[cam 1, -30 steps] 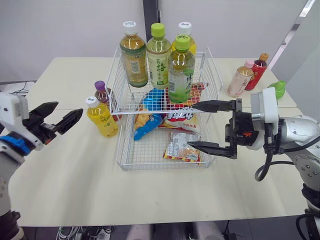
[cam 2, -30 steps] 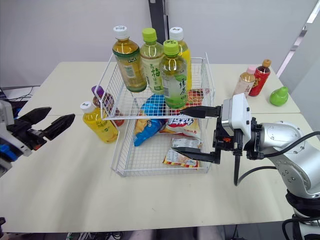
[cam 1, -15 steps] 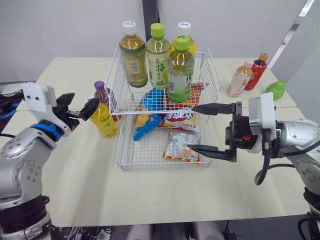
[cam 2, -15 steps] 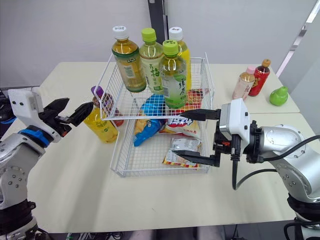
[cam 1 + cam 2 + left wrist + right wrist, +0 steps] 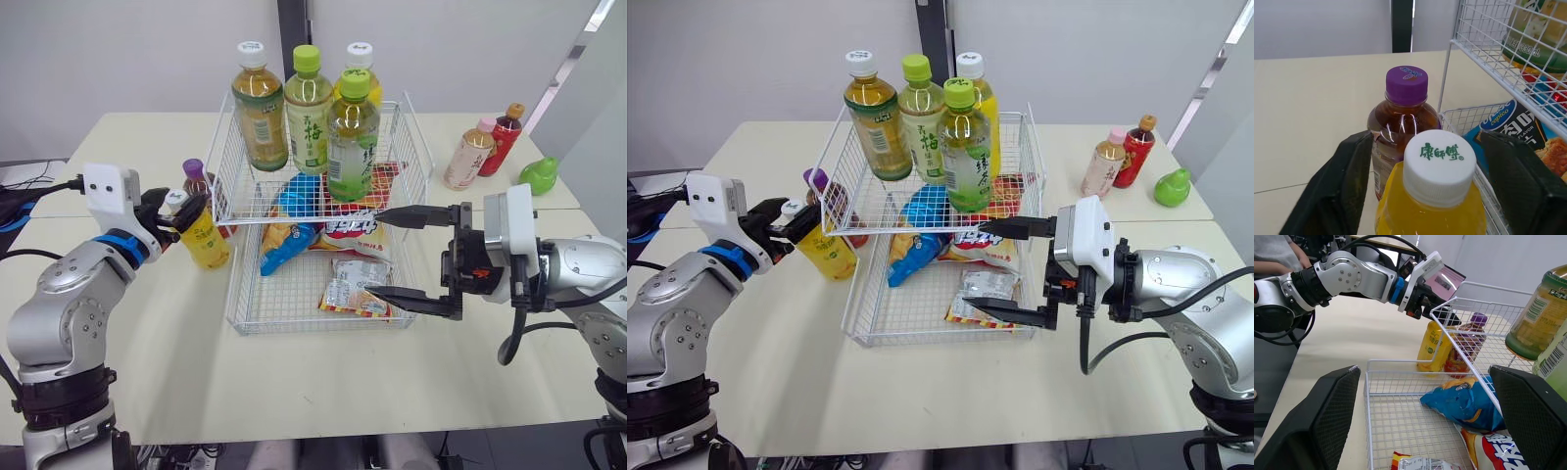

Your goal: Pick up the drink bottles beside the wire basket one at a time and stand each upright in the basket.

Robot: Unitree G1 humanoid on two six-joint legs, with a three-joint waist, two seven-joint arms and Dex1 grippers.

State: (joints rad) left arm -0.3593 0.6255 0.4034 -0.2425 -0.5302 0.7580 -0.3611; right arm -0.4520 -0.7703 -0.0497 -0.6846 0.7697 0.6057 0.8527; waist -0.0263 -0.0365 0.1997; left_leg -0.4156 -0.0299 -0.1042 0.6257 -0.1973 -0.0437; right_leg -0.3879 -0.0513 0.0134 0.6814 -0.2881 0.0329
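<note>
A yellow drink bottle [image 5: 204,235] with a white cap [image 5: 1438,164] stands on the table just left of the wire basket [image 5: 415,147]. Behind it stands a brown bottle with a purple cap [image 5: 1406,84]. My left gripper [image 5: 179,208] is open, one finger on each side of the yellow bottle's neck, with small gaps to the cap. My right gripper [image 5: 372,252] is open wide at the basket's right side, its upper finger level with the upper shelf and its lower finger over the bottom tier. Several bottles [image 5: 308,108] stand on the upper shelf.
Snack bags [image 5: 294,230] lie in the basket's bottom tier. A pink-capped bottle [image 5: 468,155] and a red bottle [image 5: 502,137] stand at the back right, with a green pear-shaped object [image 5: 539,174] beside them. A person's arm [image 5: 1278,254] is beyond the table's left.
My left arm has swung in from the left edge, and its open gripper now straddles the yellow bottle's neck. The right gripper has barely moved.
</note>
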